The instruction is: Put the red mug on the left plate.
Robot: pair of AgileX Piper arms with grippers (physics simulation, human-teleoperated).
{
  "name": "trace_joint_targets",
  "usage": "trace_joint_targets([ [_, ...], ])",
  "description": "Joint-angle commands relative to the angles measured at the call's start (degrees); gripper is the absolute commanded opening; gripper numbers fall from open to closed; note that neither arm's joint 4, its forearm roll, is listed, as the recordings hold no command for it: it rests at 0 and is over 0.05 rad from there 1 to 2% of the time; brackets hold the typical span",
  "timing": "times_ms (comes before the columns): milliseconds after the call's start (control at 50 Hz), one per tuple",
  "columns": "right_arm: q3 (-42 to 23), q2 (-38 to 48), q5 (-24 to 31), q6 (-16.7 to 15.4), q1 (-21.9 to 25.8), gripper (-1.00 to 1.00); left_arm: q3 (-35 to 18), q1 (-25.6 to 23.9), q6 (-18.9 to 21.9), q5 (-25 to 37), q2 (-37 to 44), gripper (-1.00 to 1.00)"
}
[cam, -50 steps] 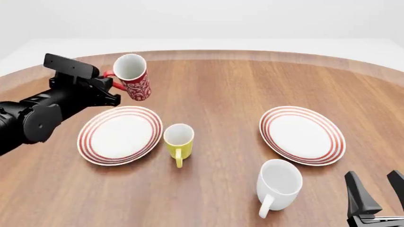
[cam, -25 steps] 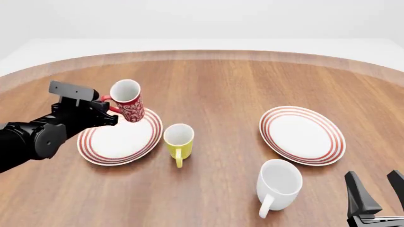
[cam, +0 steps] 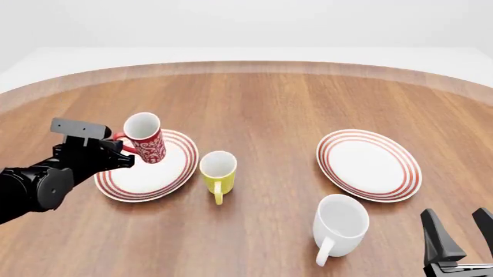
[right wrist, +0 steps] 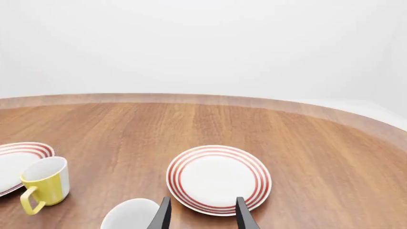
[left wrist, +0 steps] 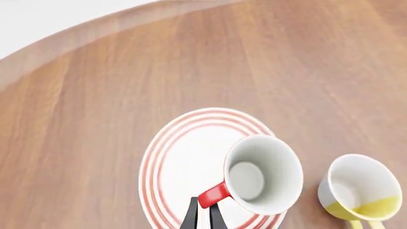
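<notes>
Front view: a round wooden table (cam: 277,104) seen from above. The left arm reaches in from the left, and its left gripper (cam: 122,151) is clamped on the red handle of the red mug (cam: 145,138). The mug, patterned with white swirls, is tilted with its white mouth toward the camera and sits over the far part of the left plate (cam: 173,167), a white plate with red rings. Whether the mug's base touches the plate is hard to judge from here. Just right of that plate stands a yellow mug (cam: 218,172). Further right lies a second ringed plate (cam: 370,164), and nearer the camera a white mug (cam: 340,225). The right gripper (cam: 462,231) shows at the lower right corner, fingers spread apart and holding nothing.

Left wrist view: two dark fingertips (left wrist: 192,217) pinch the red handle of the red mug (left wrist: 264,174), whose white inside faces the camera over the left plate (left wrist: 184,157). The yellow mug (left wrist: 359,193) stands beside the plate.

Right wrist view: the right gripper (right wrist: 200,210) is spread wide, framing the second plate (right wrist: 219,179). The white mug (right wrist: 130,214) and yellow mug (right wrist: 45,183) are also seen.
</notes>
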Motion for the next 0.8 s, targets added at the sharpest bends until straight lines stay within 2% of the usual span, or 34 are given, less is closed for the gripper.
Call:
trace_joint_targets([
  [20,0.00,-0.01,0.00,0.02,-0.01,1.00,0.21,1.49,0.00,-0.63,0.62,-1.00],
  [800,0.00,-0.02,0.01,0.00,0.01,1.00,0.11,5.68,0.42,-6.85,10.15,-1.00],
])
